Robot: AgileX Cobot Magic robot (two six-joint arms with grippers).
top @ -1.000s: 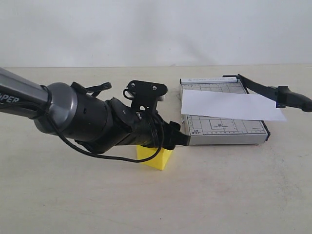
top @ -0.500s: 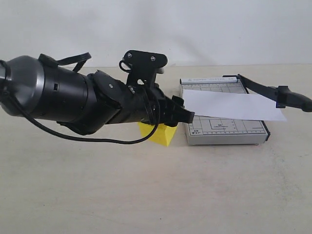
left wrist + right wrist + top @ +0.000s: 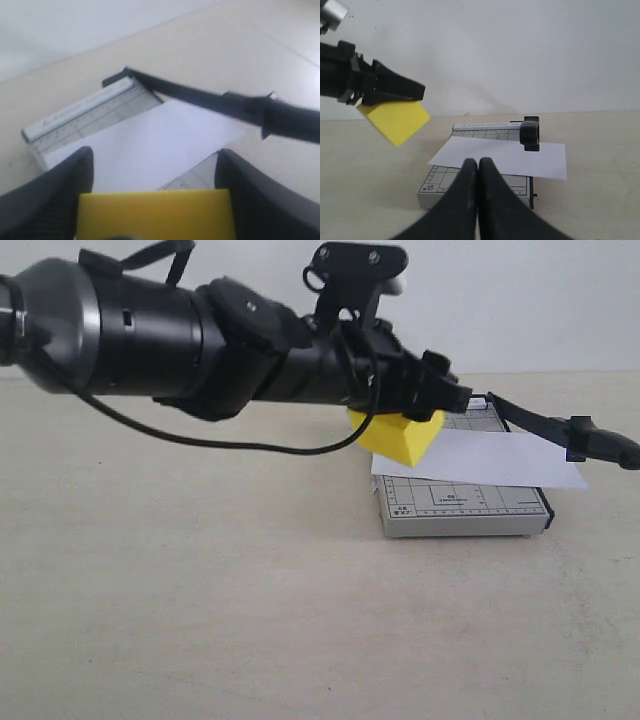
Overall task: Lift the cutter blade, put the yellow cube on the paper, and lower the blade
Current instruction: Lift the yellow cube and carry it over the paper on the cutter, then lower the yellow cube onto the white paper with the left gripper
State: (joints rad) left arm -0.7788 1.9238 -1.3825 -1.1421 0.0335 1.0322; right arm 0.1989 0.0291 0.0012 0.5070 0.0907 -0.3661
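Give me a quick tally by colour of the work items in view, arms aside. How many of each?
Yellow: 1, the yellow cube
White: 1, the paper
Grey: 1, the cutter base
Black: 1, the cutter blade
Total: 4

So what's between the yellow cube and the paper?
Nothing, just air. The left pincer holds the yellow cube up off the paper; the right wrist view shows the gap best.
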